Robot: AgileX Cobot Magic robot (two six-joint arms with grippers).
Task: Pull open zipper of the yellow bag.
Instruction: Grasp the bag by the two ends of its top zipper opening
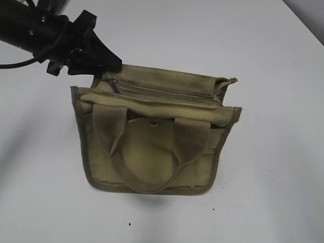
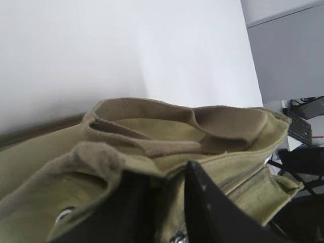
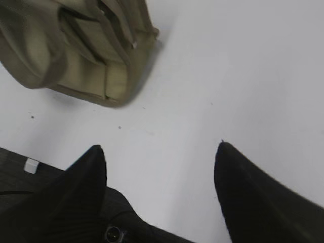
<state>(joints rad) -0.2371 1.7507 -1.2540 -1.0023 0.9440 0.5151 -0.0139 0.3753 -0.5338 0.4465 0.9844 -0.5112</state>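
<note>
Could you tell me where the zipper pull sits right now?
In the exterior view, the zipper pull lies at the yellow bag's upper left, beside the left gripper.

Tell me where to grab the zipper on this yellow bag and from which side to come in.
Grip the small silver metal pull, which sits at the left end of the zipper on top of the yellow bag. Come from the upper left, where the left gripper already sits. The pull is a thin tab, so I would pinch its flat faces with the fingers and draw along the zip line towards the right.
</note>
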